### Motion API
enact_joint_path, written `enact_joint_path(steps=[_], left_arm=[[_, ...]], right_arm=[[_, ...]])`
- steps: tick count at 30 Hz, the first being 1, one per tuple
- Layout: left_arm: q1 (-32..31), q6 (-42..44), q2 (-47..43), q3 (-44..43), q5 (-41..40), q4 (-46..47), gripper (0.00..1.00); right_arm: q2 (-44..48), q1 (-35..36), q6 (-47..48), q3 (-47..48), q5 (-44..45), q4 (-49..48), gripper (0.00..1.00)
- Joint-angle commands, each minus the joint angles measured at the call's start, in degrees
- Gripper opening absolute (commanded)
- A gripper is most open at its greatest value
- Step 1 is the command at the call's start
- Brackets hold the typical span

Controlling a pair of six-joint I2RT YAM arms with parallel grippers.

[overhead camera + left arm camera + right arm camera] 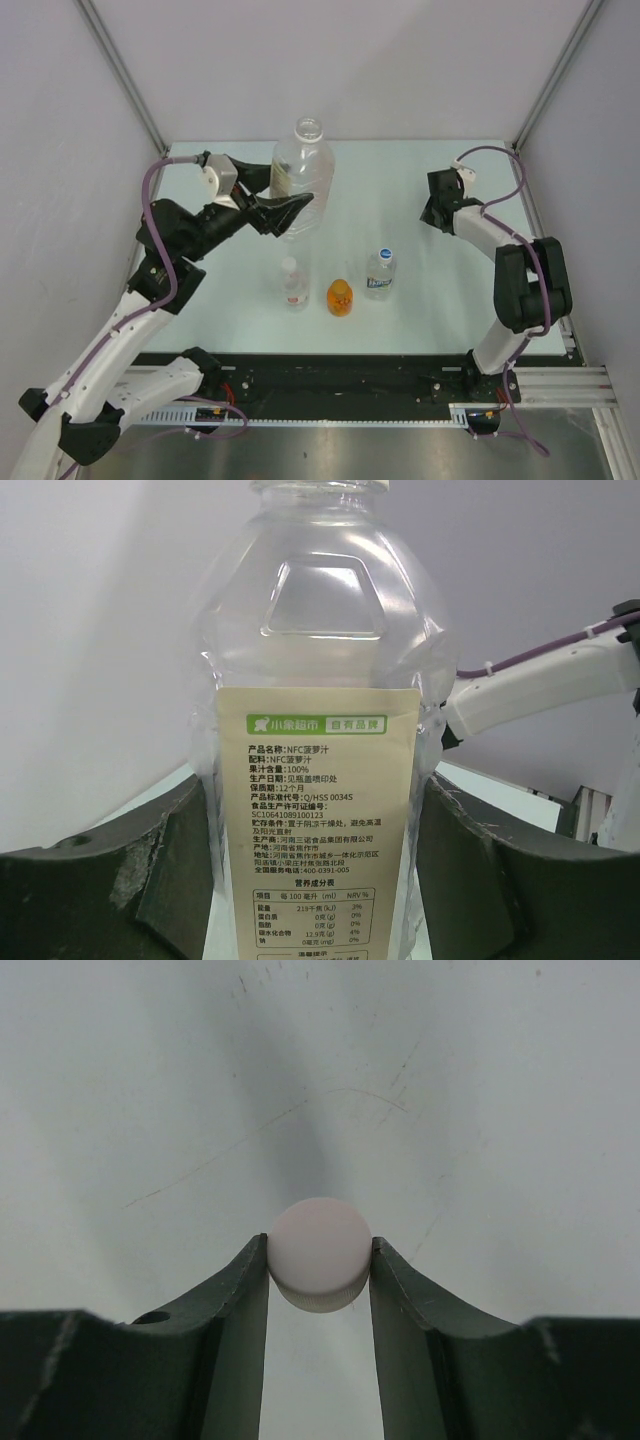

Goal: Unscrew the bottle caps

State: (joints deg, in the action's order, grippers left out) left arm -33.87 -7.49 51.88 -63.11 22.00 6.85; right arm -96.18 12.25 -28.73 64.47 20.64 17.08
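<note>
Three bottles stand on the bench and a jug is held above it, all upright with their long axes vertical. Nearest the arm bases, in front of the big clear jug, three small bottles are lined up in a row. A red-labelled bottle is set straight in front of the jug, an orange bottle to its right, and a blue-labelled bottle further right. Each is closed by one cap pointing up: a white cap, an orange cap and a blue cap. Small gaps are left between the three, and bare bench is left in front of the row and at both ends.

The jug is clasped around its body by the left gripper, a finger pressed on each side. Its mouth is uncapped and faces up. Well to the right of the jug, across open bench and near the right edge, a loose white cap is pinched by its rim in the right gripper, with its flat top turned towards the wrist camera.
</note>
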Motion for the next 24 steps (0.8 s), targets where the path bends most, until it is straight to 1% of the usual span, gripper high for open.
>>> enact_joint_path(steps=[1,7,12,16,24], left_arm=[[-1.0,1.2,-2.3,1.0,-1.1,4.5,0.0],[-1.7,2.0,-1.9,1.9,-1.4,3.6,0.0],[-2.2,2.9,-1.5,3.4,-2.2,3.6,0.0],[-2.3,2.7,-1.7,4.8,-2.9,4.5,0.0],[-2.6,2.1,-0.3,4.8,-2.8,4.7,0.0]], right_arm=[[-3.6,-0.1,-1.5,0.0,1.5,-5.9,0.0],[-8.4,-0.2,-2.8,0.0,0.0,-8.3,0.0],[-10.5,-0.2,-2.3,0.0,-0.1,-10.5,0.0],[-11.7,-0.2,-2.1,0.0,-0.3,-10.8,0.0],[-12.5,0.0,-1.6,0.0,-1.5,-9.1,0.0]])
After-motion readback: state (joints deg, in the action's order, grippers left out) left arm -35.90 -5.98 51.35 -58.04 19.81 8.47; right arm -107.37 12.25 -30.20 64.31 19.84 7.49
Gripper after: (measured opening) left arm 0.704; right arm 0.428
